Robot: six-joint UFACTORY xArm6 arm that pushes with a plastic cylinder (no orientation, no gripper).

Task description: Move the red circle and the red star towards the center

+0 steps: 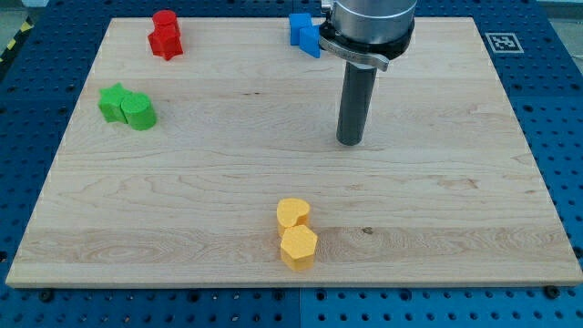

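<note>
A red circle (164, 22) and a red star (167, 44) stand touching each other at the top left of the wooden board (182, 182), the circle just above the star. My tip (350, 142) rests on the board right of centre, far to the right of and below the red blocks. It touches no block.
A green star (113, 101) and a green circle (139, 112) sit together at the left. Two blue blocks (304, 34) lie at the top, partly behind the arm. A yellow heart (292, 213) and a yellow hexagon (298, 247) sit at the bottom centre.
</note>
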